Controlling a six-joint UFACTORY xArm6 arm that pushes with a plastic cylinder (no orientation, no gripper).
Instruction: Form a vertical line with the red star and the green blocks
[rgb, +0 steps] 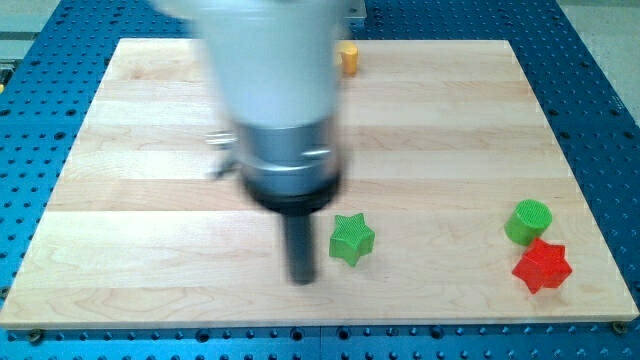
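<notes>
A green star (352, 239) lies on the wooden board (150, 270) at the lower middle. My tip (302, 279) rests just to the star's left, a small gap apart. A green cylinder (528, 221) stands at the lower right. A red star (542, 266) sits right below the cylinder, touching or nearly touching it. The arm's blurred white and grey body hides the board's upper middle.
A yellow block (348, 57) peeks out at the board's top edge, partly hidden by the arm. The blue perforated table (610, 120) surrounds the board on all sides.
</notes>
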